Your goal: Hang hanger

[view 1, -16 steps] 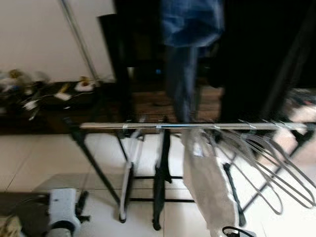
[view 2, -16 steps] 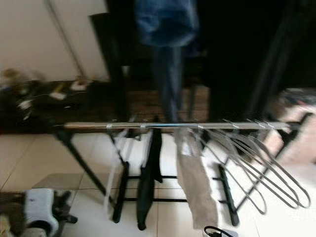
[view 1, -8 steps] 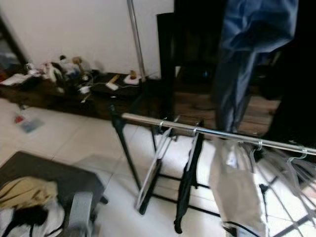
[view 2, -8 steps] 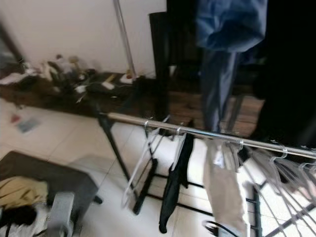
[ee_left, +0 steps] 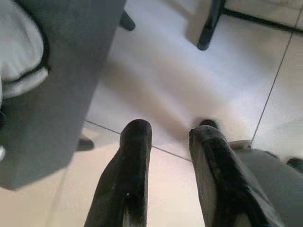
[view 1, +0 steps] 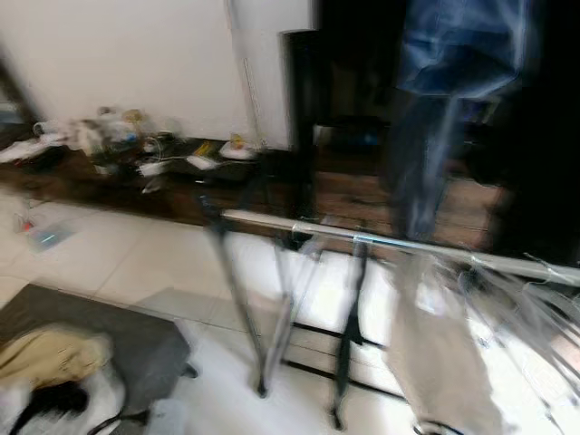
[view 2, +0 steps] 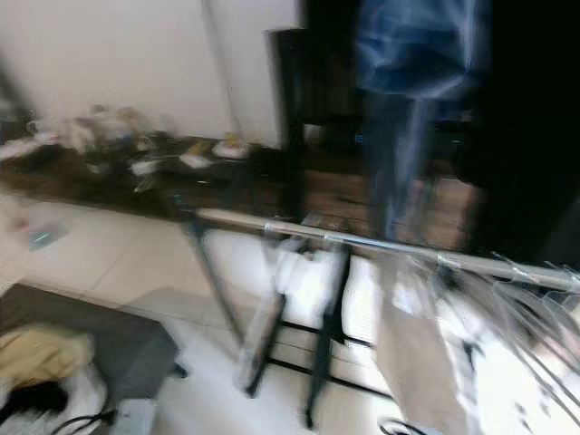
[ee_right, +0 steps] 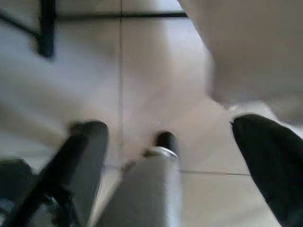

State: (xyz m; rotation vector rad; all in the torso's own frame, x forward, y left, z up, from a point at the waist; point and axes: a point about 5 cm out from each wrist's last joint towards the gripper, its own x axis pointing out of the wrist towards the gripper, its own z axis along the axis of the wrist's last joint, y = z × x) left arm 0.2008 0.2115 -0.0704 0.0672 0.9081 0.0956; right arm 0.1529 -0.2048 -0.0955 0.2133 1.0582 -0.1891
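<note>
Rail (view 1: 381, 243) runs crosswise, above both low-hanging arms; left pincer (ee_left: 166, 142) and right pincer (ee_right: 170, 137) both apart, holding nothing.

Rail (view 1: 381, 243) runs across in front of me, right half crowded with a beige garment (view 1: 444, 353) and wire hangers (view 1: 535, 308). Left end past the white hanger (view 1: 288, 299) is bare. Grey stool (view 1: 109, 340) blocks low left; tile floor (ee_left: 189, 80) under my left gripper (ee_left: 168, 137) is free.
</note>
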